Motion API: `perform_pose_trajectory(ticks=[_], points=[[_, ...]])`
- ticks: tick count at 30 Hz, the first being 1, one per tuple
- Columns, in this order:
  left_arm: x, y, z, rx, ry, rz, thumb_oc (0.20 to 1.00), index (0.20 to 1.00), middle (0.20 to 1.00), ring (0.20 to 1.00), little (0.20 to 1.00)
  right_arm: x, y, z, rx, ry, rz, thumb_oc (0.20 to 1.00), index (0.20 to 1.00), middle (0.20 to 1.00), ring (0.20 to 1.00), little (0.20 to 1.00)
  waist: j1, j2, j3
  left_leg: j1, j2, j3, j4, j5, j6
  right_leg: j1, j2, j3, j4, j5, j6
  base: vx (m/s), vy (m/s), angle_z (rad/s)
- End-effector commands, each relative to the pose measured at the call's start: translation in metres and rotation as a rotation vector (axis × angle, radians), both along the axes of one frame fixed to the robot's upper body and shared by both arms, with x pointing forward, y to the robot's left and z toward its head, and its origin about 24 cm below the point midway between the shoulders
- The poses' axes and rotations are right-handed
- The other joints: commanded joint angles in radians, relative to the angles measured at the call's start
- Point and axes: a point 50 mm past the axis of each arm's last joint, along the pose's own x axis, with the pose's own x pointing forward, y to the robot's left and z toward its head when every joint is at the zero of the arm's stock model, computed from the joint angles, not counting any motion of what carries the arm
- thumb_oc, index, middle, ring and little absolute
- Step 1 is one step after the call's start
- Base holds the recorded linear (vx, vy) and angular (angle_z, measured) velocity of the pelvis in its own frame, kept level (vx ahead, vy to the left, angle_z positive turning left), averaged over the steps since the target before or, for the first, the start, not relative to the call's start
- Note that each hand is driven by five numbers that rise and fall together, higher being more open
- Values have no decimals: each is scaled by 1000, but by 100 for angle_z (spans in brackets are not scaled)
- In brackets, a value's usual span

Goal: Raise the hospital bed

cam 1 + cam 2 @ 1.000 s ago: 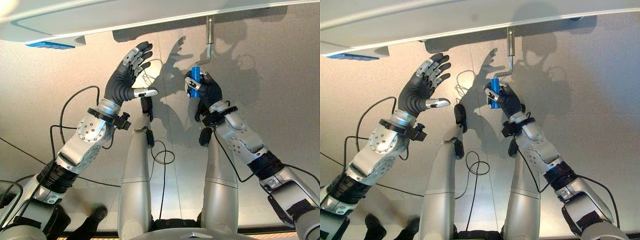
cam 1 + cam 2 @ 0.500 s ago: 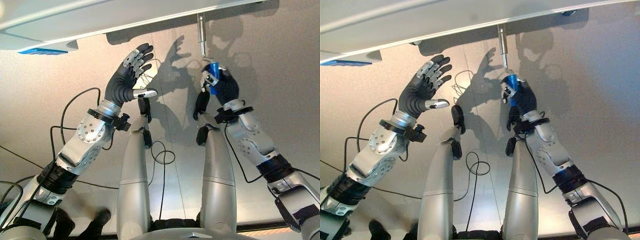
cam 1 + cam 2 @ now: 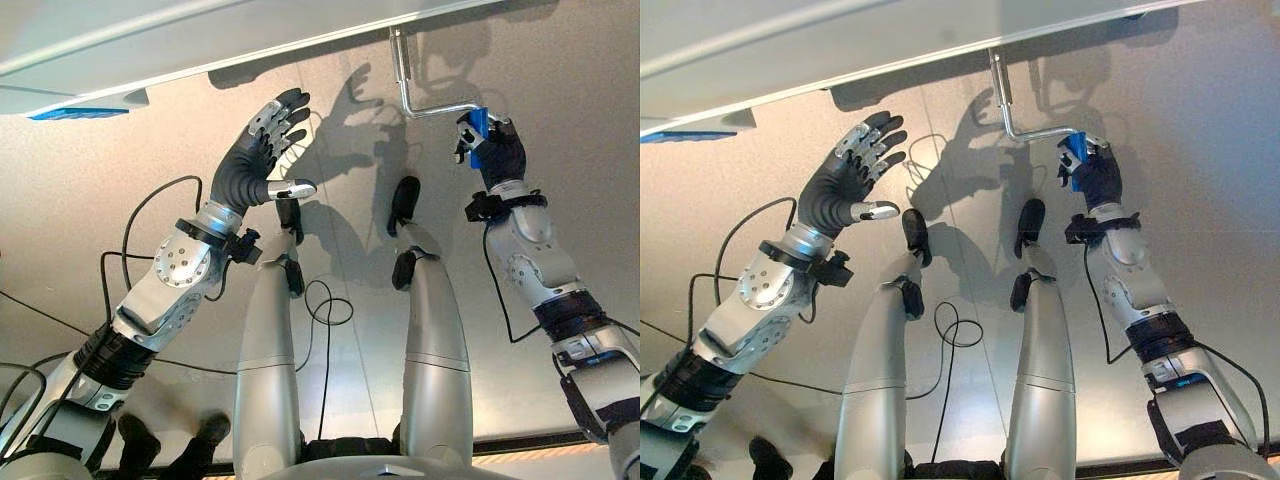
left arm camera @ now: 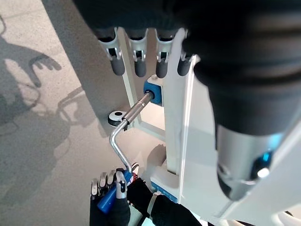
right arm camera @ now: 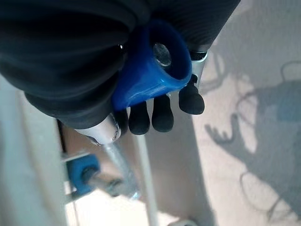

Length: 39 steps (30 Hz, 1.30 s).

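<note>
I see the bed's crank [image 3: 425,85], a bent silver rod, coming out from under the pale edge of the hospital bed [image 3: 200,45] at the far side of my view, then turning sideways toward my right. Its blue handle [image 3: 477,135] sits at the outer end, and my right hand [image 3: 492,152] has its fingers [image 5: 160,113] curled around it, gripping it firmly. In the left wrist view the rod runs into a blue socket [image 4: 153,92] on the white bed frame [image 4: 176,117]. My left hand [image 3: 262,150] is raised near the bed's edge, well apart from the crank, fingers spread open and touching nothing. Beige floor [image 3: 100,230] lies beneath.
</note>
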Motion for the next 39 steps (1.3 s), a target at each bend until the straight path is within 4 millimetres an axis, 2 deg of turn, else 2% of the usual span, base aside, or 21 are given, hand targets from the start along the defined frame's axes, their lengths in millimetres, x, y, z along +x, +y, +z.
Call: perform_pose_trajectory(ticks=[1, 2, 3, 6, 8, 10, 12, 16, 18, 22, 25, 28, 29, 31, 32, 33, 34, 36, 37, 38, 39], points=[[-25, -18, 17, -68, -102, -154, 1000, 1000, 1000, 1000, 1000, -2, -56, 58, -40, -161, -272, 200, 200, 200, 200, 200, 13, 23, -30, 9, 4, -32, -80, 32, -24, 31, 0, -11, 26, -2, 78, 0, 0, 0], [-24, -18, 17, -69, -103, -153, 1000, 1000, 1000, 1000, 1000, -1, -55, 59, -42, -163, -271, 200, 200, 200, 200, 200, 11, 24, -30, 7, 4, -32, -80, 32, -24, 29, 0, -11, 26, -2, 78, 0, 0, 0], [-24, -23, 17, -60, -103, -172, 1000, 1000, 1000, 1000, 1000, 7, -67, 50, -94, -75, -335, 200, 200, 200, 200, 200, 17, 29, -30, 2, 3, -33, -81, 33, -25, 25, 0, -11, 29, -3, 77, 0, 0, 0], [-24, -26, 18, -57, -109, -182, 1000, 1000, 1000, 1000, 1000, 14, -69, 49, -150, -25, -358, 200, 200, 200, 200, 200, 21, 36, -30, -7, 1, -33, -79, 33, -24, 14, 0, -14, 34, -4, 76, 0, 0, 0], [-25, -31, 17, -47, -107, -209, 1000, 1000, 1000, 1000, 1000, 22, -80, 38, -195, 85, -414, 200, 200, 200, 200, 200, 30, 47, -30, -17, -1, -32, -74, 33, -21, 5, -1, -14, 44, -5, 75, 0, 0, 0], [-25, -33, 18, -46, -113, -215, 1000, 1000, 1000, 1000, 1000, 25, -83, 36, -215, 122, -430, 200, 200, 200, 200, 200, 32, 53, -30, -23, -3, -32, -70, 33, -21, -1, -2, -17, 49, -5, 75, 0, 0, 0], [-25, -40, 20, -40, -122, -244, 1000, 1000, 1000, 1000, 1000, 30, -88, 25, -272, 227, -468, 200, 200, 200, 200, 200, 44, 65, -30, -35, -7, -33, -59, 35, -21, -11, -7, -19, 62, -6, 76, 0, 0, 0], [-25, -43, 21, -43, -126, -253, 1000, 1000, 1000, 1000, 1000, 31, -91, 19, -311, 285, -489, 200, 200, 200, 200, 200, 52, 75, -30, -43, -10, -33, -55, 37, -22, -16, -10, -22, 69, -6, 77, -3, 8, 5], [-25, -50, 23, -48, -135, -279, 1000, 1000, 1000, 1000, 1000, 32, -92, 3, -368, 383, -513, 200, 200, 200, 200, 200, 72, 93, -30, -55, -19, -37, -40, 38, -20, -26, -16, -25, 85, -7, 79, -7, 20, 10], [-25, -55, 25, -58, -144, -294, 1000, 1000, 1000, 1000, 1000, 31, -93, -9, -409, 456, -517, 200, 200, 200, 200, 200, 88, 107, -30, -70, -28, -39, -19, 36, -19, -31, -20, -28, 98, -8, 80, -10, 21, 7], [-25, -59, 27, -70, -151, -308, 1000, 1000, 1000, 1000, 1000, 33, -86, -20, -440, 504, -498, 200, 200, 200, 200, 200, 102, 120, -30, -75, -31, -40, -13, 37, -18, -36, -23, -28, 108, -11, 79, 1, 33, 7], [-24, -60, 28, -84, -159, -296, 1000, 1000, 1000, 1000, 1000, 39, -65, -32, -514, 539, -427, 200, 200, 200, 200, 200, 111, 126, -30, -86, -35, -43, -1, 38, -16, -45, -22, -29, 120, -13, 78, 4, 19, 4], [-24, -59, 28, -84, -159, -295, 1000, 1000, 1000, 1000, 1000, 39, -65, -32, -515, 539, -427, 200, 200, 200, 200, 200, 110, 126, -30, -86, -35, -43, -1, 38, -16, -45, -22, -29, 121, -13, 78, 9, 30, -1], [-25, -61, 29, -104, -167, -290, 1000, 1000, 1000, 1000, 1000, 44, -41, -46, -549, 565, -349, 200, 200, 200, 200, 200, 116, 132, -30, -88, -37, -41, 3, 37, -15, -47, -23, -28, 122, -13, 77, 5, 35, 0], [-25, -60, 29, -104, -167, -289, 1000, 1000, 1000, 1000, 1000, 44, -41, -46, -550, 565, -349, 200, 200, 200, 200, 200, 115, 131, -30, -88, -37, -41, 3, 37, -15, -47, -23, -28, 122, -13, 77, 3, 43, 1], [-25, -61, 30, -120, -170, -286, 1000, 1000, 1000, 1000, 1000, 48, -25, -52, -566, 565, -301, 200, 200, 200, 200, 200, 118, 134, -30, -91, -38, -39, 5, 38, -15, -49, -22, -28, 124, -13, 76, 0, 0, 0], [-25, -60, 30, -120, -170, -285, 1000, 1000, 1000, 1000, 1000, 48, -24, -52, -566, 565, -300, 200, 200, 200, 200, 200, 117, 134, -30, -91, -38, -39, 5, 38, -15, -49, -22, -28, 124, -14, 76, 0, 0, 0], [-24, -61, 30, -139, -167, -271, 1000, 1000, 1000, 1000, 1000, 52, 1, -57, -582, 558, -233, 200, 200, 200, 200, 200, 117, 132, -30, -89, -38, -37, 0, 38, -14, -48, -21, -27, 119, -14, 74, 0, 0, 0], [-24, -60, 30, -139, -167, -270, 1000, 1000, 1000, 1000, 1000, 52, 1, -57, -583, 558, -232, 200, 200, 200, 200, 200, 116, 132, -30, -89, -38, -37, 0, 38, -14, -48, -21, -27, 119, -14, 74, 8, 37, -3], [-24, -61, 31, -152, -169, -266, 1000, 1000, 1000, 1000, 1000, 54, 16, -61, -606, 557, -193, 200, 200, 200, 200, 200, 115, 133, -30, -91, -38, -35, -2, 39, -14, -49, -21, -27, 116, -13, 73, 0, 24, -3], [-24, -61, 32, -162, -167, -262, 1000, 1000, 1000, 1000, 1000, 54, 22, -64, -619, 560, -178, 200, 200, 200, 200, 200, 116, 133, -30, -92, -39, -35, -3, 40, -14, -49, -21, -28, 115, -14, 73, 0, 24, -3]])
